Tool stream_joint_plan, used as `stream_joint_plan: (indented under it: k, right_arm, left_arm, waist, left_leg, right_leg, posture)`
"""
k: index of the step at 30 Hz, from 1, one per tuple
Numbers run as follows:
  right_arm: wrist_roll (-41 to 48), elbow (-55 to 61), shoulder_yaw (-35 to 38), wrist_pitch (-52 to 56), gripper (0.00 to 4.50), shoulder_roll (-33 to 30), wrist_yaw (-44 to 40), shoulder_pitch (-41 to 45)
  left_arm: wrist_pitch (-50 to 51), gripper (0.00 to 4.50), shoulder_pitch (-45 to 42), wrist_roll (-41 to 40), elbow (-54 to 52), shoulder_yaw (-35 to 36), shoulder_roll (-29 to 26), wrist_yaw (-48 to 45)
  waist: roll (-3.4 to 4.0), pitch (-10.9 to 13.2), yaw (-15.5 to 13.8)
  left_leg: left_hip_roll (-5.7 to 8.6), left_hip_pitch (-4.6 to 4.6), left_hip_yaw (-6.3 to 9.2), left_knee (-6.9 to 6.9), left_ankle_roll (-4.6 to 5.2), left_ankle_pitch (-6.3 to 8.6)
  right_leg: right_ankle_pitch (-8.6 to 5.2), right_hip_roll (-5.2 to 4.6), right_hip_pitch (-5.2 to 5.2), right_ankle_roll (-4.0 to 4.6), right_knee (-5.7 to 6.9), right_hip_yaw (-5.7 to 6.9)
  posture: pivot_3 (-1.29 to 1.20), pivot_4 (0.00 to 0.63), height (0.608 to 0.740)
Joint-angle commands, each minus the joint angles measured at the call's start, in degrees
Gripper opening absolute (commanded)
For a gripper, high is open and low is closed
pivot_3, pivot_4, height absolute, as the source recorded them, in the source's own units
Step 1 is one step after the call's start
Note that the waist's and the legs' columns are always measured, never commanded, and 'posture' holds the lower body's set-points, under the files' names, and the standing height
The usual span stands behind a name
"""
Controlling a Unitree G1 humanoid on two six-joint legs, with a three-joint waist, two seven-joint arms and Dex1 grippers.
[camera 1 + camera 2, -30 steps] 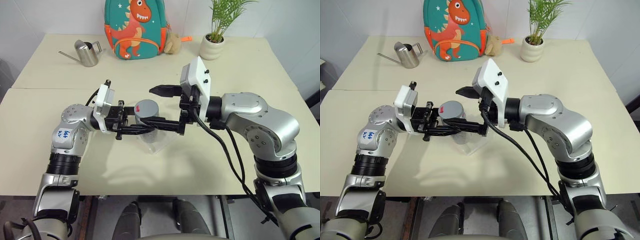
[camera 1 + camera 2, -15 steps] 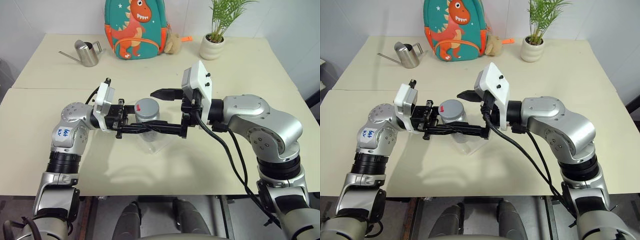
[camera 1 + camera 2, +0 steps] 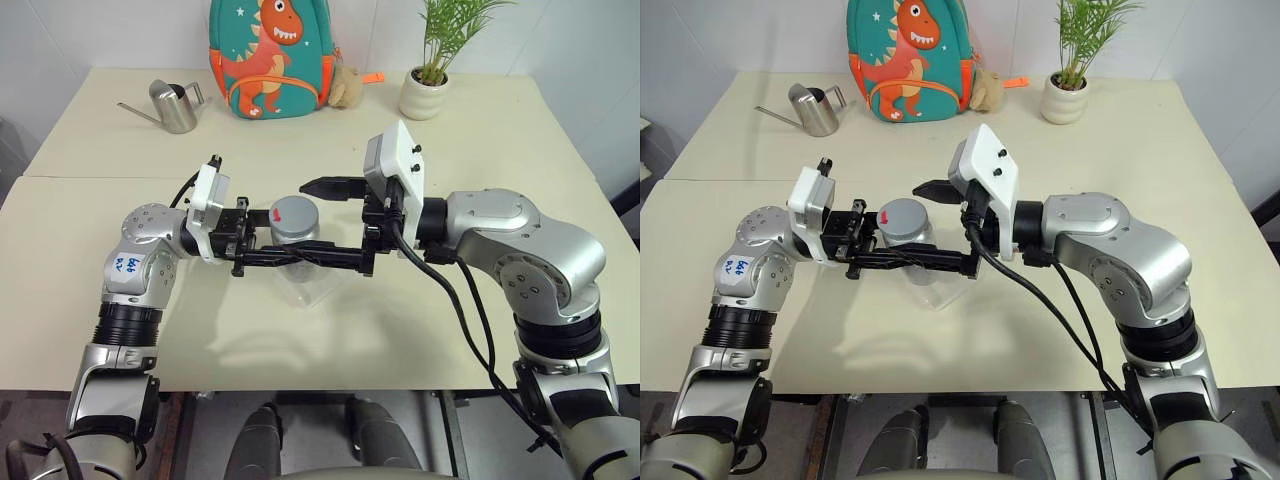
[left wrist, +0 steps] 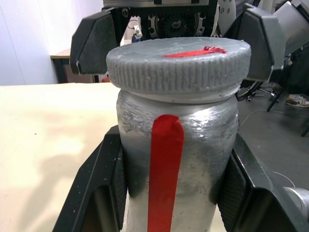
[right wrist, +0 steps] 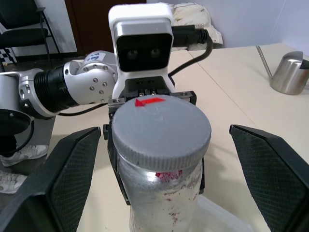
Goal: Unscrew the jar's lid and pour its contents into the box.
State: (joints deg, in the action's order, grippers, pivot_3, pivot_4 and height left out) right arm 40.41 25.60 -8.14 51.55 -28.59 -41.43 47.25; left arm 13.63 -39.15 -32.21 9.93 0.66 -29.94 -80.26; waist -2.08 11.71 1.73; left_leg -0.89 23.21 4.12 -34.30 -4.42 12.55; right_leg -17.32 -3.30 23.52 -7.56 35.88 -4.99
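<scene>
The left gripper (image 4: pixel 169 193) clamps the jar (image 3: pixel 290 235) by its body, upright above the box (image 3: pixel 308 288) on the tabletop (image 3: pixel 420 330). The right gripper (image 5: pixel 159 159) stands wide, one finger on each side of the lid (image 5: pixel 161 128), not touching. Judging by this, it should close squarely on the ribbed rim before twisting, while the left holds firm.

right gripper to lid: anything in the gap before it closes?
Nothing visible. The right gripper is open, one finger on each side of the lid, with bare gaps between. The left gripper is shut on the jar lower down, below the lid's rim.
</scene>
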Motion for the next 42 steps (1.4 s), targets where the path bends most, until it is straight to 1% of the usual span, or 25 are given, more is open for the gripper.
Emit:
stream_joint_plan:
  k: [1, 28, 30, 33, 42]
  right_arm:
    - [0.9, 1.7, 2.2, -0.5, 4.49, 0.2, 0.4, 2.0]
    - [0.4, 0.3, -0.3, 0.0, 4.49, 1.4, -0.3, 3.9]
    - [0.4, 0.2, -0.5, 0.1, 4.12, 1.5, -0.3, 3.8]
    - [0.2, 0.0, -0.9, 0.2, 3.34, 1.6, -0.3, 3.8]
    - [0.1, -0.7, -1.4, -0.1, 3.34, 1.6, -0.9, 4.1]
  left_arm:
    - [-1.2, 1.96, -1.0, 0.0, -0.4, 0.5, 0.3, -0.3]
    - [-1.5, 1.96, -1.0, 0.3, -0.3, 0.7, 0.6, -0.2]
    - [-1.6, 1.96, -1.0, 0.3, -0.3, 0.7, 0.6, -0.3]
    - [-1.7, 1.96, -1.1, 0.4, -0.1, 0.7, 0.6, -0.3]
    - [-1.8, 1.96, -1.2, 0.5, 0.2, 0.8, 0.6, -0.2]
  waist:
    - [0.00, 0.0, 0.0]
    - [0.00, 0.0, 0.0]
    - [0.00, 0.0, 0.0]
    - [0.00, 0.0, 0.0]
    - [0.00, 0.0, 0.0]
  left_leg:
    - [0.00, 0.00, 0.00, 0.00, 0.00, 0.00]
    - [0.00, 0.00, 0.00, 0.00, 0.00, 0.00]
    - [0.00, 0.00, 0.00, 0.00, 0.00, 0.00]
    - [0.00, 0.00, 0.00, 0.00, 0.00, 0.00]
    - [0.00, 0.00, 0.00, 0.00, 0.00, 0.00]
  right_leg:
    - [0.00, 0.00, 0.00, 0.00, 0.00, 0.00]
    - [0.00, 0.00, 0.00, 0.00, 0.01, 0.00]
    - [0.00, 0.00, 0.00, 0.00, 0.01, 0.00]
    - [0.00, 0.00, 0.00, 0.00, 0.00, 0.00]
    - [0.00, 0.00, 0.00, 0.00, 0.00, 0.00]
  posture:
    - [0.00, 0.150, 0.740]
    - [0.00, 0.150, 0.740]
    - [0.00, 0.150, 0.740]
    - [0.00, 0.150, 0.740]
    - [0.00, 0.150, 0.740]
